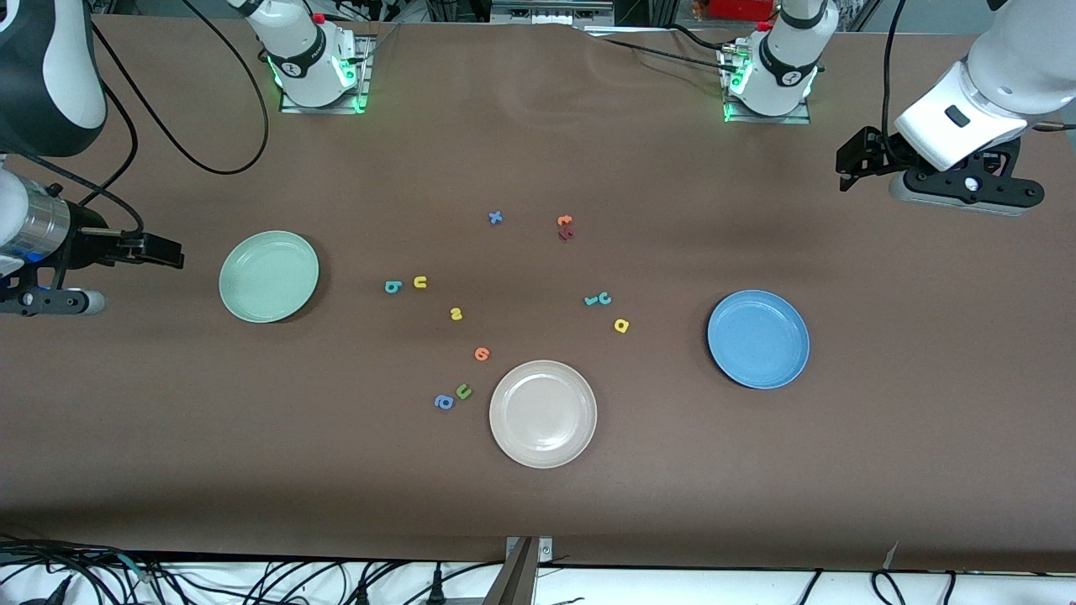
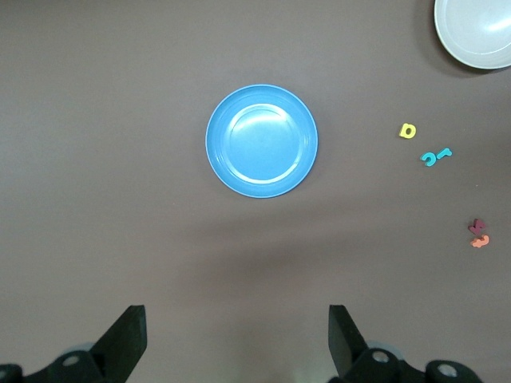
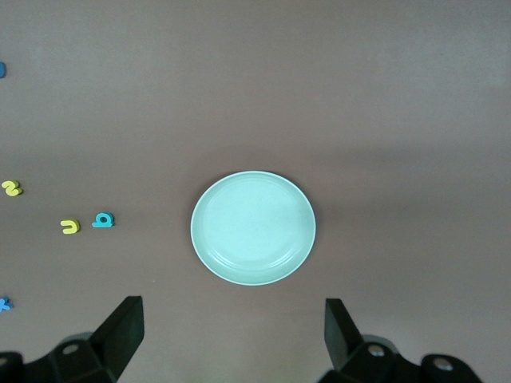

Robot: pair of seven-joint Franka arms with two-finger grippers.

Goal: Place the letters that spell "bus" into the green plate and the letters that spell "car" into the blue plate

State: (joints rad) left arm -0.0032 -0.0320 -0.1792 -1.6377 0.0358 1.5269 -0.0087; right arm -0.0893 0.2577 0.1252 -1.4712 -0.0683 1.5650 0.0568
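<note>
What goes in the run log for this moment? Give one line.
stage: not started | left hand: open, waits above table near blue plate | right hand: open, near green plate | plates: no letters | letters: all on table

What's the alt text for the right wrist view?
An empty green plate sits on the brown table below the open right gripper. A teal "b", yellow "u" and yellow "s" lie beside it.

Matte brown table [image 1: 756, 470], pale mint-green plate [image 1: 269, 276], medium-blue plate [image 1: 758, 339], beige-white plate [image 1: 543, 413], teal b [image 1: 392, 287], yellow u [image 1: 419, 282], yellow s [image 1: 456, 314], teal r and c [image 1: 598, 299], yellow a [image 1: 621, 325], orange letter [image 1: 482, 354], green u [image 1: 463, 391], blue a [image 1: 444, 402].
</note>
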